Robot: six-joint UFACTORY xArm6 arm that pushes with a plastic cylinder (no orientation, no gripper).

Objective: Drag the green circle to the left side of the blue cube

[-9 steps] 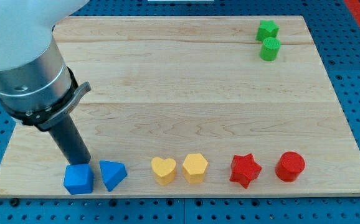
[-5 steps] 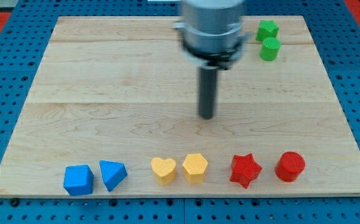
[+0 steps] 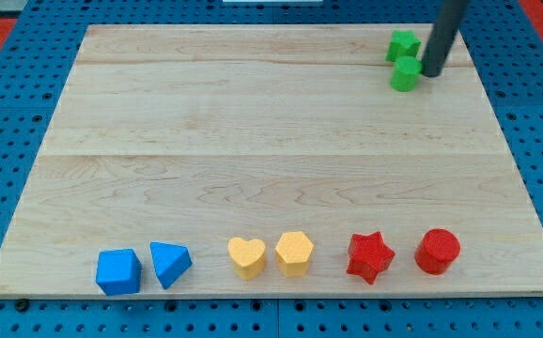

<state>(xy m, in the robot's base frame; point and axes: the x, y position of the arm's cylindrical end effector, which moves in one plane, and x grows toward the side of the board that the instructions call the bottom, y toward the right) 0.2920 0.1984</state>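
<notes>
My tip (image 3: 432,73) stands just to the right of the green circle (image 3: 405,74) near the counter's (image 3: 253,141) top right corner.

The dark rod slants down from the view's top edge, its end beside the circle (whether the two touch cannot be told); there are no jaws on this arm, so nothing is held. A green star (image 3: 403,44) sits just above the circle, close against it. Well apart, along the view's bottom, runs a row: blue cube (image 3: 118,270) at far left, then a blue triangle (image 3: 170,264), yellow heart (image 3: 246,256), yellow hexagon (image 3: 294,253), red star (image 3: 370,256) and red circle (image 3: 437,251). The green circle lies far from the blue cube, diagonally across the board.
</notes>
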